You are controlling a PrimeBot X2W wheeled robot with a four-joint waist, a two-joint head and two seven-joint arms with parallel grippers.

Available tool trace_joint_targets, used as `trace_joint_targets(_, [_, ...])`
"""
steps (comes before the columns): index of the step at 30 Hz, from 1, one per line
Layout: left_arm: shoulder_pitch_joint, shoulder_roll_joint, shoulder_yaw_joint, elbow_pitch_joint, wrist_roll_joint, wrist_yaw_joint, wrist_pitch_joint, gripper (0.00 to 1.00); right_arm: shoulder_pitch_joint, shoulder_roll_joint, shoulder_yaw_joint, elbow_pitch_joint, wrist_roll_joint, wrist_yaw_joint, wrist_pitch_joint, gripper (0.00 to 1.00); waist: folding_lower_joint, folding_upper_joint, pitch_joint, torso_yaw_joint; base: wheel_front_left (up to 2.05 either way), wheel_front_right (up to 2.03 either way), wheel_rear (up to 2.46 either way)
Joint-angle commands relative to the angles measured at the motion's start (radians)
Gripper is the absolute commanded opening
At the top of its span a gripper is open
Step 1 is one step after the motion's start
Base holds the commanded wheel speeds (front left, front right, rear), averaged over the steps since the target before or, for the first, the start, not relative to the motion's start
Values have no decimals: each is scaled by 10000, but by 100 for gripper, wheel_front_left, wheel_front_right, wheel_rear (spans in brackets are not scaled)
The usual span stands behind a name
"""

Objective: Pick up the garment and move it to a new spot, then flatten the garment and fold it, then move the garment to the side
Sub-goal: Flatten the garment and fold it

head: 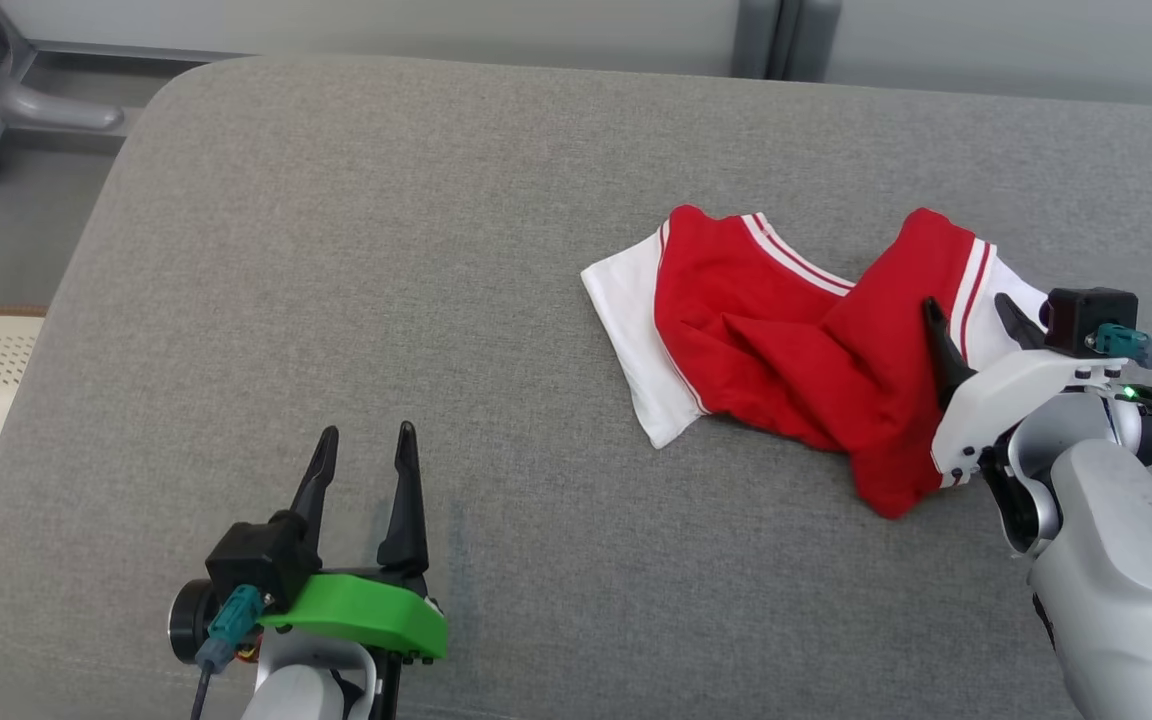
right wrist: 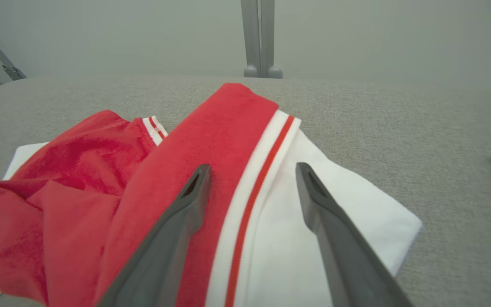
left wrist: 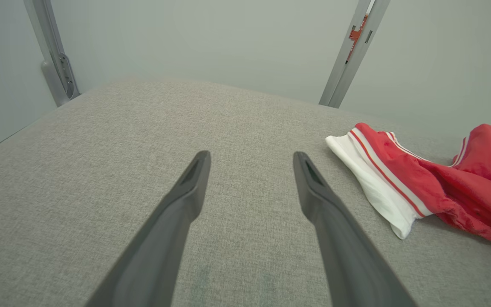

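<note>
Red-and-white garment (head: 786, 350): position and long axis? (Operator)

Crumpled on the grey fabric surface (head: 336, 250), on its right half, about 3 o'clock from the head view's centre. The long axis runs roughly 9 to 3 o'clock, with a white striped band at each end. (Technician)

Nearer arm? (Operator)

Right. The right claw (head: 966, 302) is at the 3 o'clock end, fingers spread wide, nothing held. One finger lies over red cloth and the other over white, with the striped band between them. Contact with the cloth cannot be confirmed. The garment's bulk extends toward 9 o'clock from this claw. (Technician)

Left arm? (Operator)

The left claw (head: 367, 430) sits at 7 o'clock, fully spread, empty and well apart; the garment lies at about 2 o'clock from it. Judgement: the pick-up is not yet made and falls to the right claw. (Technician)
</note>
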Motion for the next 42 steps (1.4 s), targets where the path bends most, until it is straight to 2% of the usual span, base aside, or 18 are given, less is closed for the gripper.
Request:
trace_joint_targets(1, [-164, 10, -19, -40, -33, 49, -1, 100, -198, -104, 145, 211, 259, -15, 115, 100, 0, 0, 220, 267, 0, 0, 0])
trace_joint_targets(6, [-205, 10, -27, -24, -54, 58, -1, 100, -545, -273, 765, 726, 1212, -15, 424, 100, 0, 0, 240, 352, 0, 0, 0])
trace_joint_targets(7, [-203, 10, -19, -30, -49, 59, -1, 100, -600, -307, 918, 775, 1373, -15, 382, 62, 0, 0, 242, 351, 0, 0, 0])
trace_joint_targets(8, [-198, 9, 1, -44, -42, 72, -1, 100, -643, -327, 1034, 807, 1490, -15, 369, 42, 0, 0, 245, 341, 0, 0, 0])
trace_joint_targets(9, [-189, 10, 16, -57, -31, 84, -1, 100, -679, -353, 1181, 828, 1636, -13, 327, 36, 0, 0, 244, 323, 0, 0, 0])
trace_joint_targets(11, [-186, 10, 35, -68, -10, 93, -1, 100, -767, -406, 1398, 825, 1862, -13, 151, 0, 0, 0, 246, 278, 0, 0, 0])
trace_joint_targets(17, [-175, 10, 13, -82, 59, 106, -1, 100, -999, -640, 1940, 598, 2050, -13, -645, 0, 0, 0, 206, 105, 0, 0, 0])
trace_joint_targets(23, [-87, 10, 55, -93, 108, 113, -1, 100, -997, -408, 2456, -515, 1734, -13, -1388, 0, 0, 0, 69, -49, 0, 0, 0])
trace_joint_targets(28, [-26, 10, 115, -126, 133, 82, -1, 100, -335, 255, 3595, -1999, 1541, -13, -1254, 0, 0, 0, -38, -87, 0, 0, 0])
trace_joint_targets(32, [-41, 10, 163, -193, 108, 94, -1, 100, 102, 751, 4665, -2666, 1674, -13, -878, 0, 0, 0, -51, -54, 0, 0, 0])
trace_joint_targets(37, [-143, 9, 130, -212, 27, 90, -1, 100, 195, 1109, 6195, -2185, 1589, -13, -611, 0, 0, 0, -81, 138, 0, 0, 0])
trace_joint_targets(42, [-210, 9, 144, -237, -48, 128, -1, 100, -134, 1307, 7287, -1069, 1424, -13, -964, 0, 0, 0, -80, 324, 0, 0, 0])
